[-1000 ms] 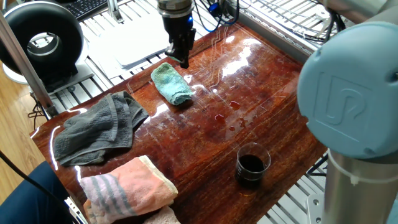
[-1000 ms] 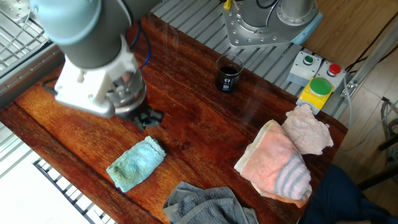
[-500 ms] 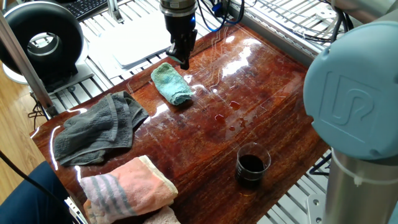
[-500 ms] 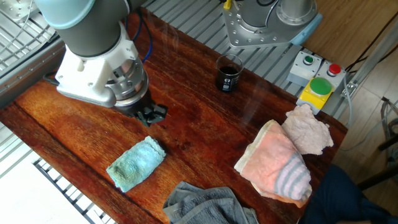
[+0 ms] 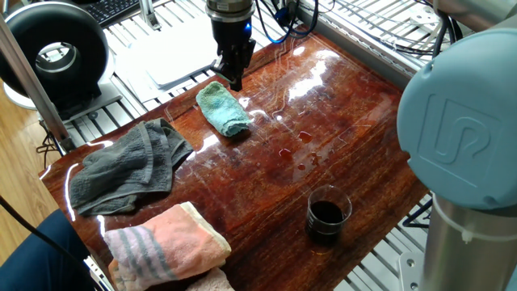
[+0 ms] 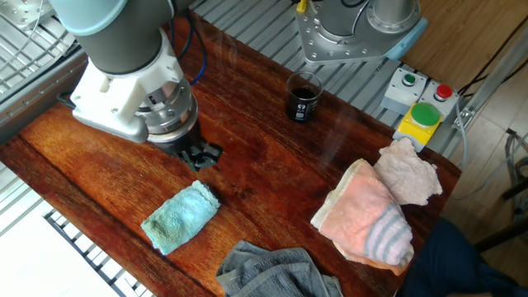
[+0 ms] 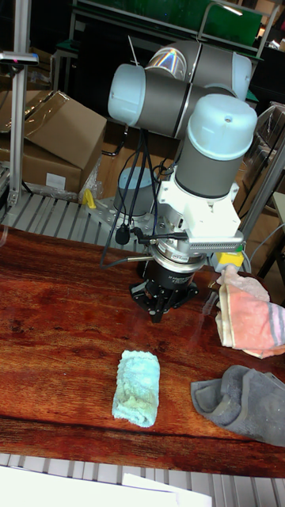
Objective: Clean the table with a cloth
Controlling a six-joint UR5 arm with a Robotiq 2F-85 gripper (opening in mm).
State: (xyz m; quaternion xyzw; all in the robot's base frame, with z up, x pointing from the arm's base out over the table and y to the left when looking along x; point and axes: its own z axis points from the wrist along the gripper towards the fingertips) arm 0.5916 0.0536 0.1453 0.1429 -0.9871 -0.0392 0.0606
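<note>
The small teal cloth (image 5: 224,109) lies crumpled on the glossy reddish-brown table (image 5: 347,129), near its far left edge. My gripper (image 5: 236,81) hangs well above the wood beside the cloth's far end, pointing down, apart from the cloth. Its fingers are partly open with nothing between them. In the other fixed view the gripper (image 6: 202,157) is above and right of the cloth (image 6: 180,217). The tall fixed view has the gripper (image 7: 161,311) behind the cloth (image 7: 137,387), with bare table (image 7: 55,317) between them.
A dark grey towel (image 5: 129,168) and a pink striped towel (image 5: 166,246) lie at the near left corner. A glass of dark liquid (image 5: 327,216) stands near the right edge. Small wet drops (image 5: 303,149) dot the middle. A white board (image 5: 182,52) lies beyond the table.
The gripper has shifted only slightly near the cloth's far end. The cloth and towels have not moved.
</note>
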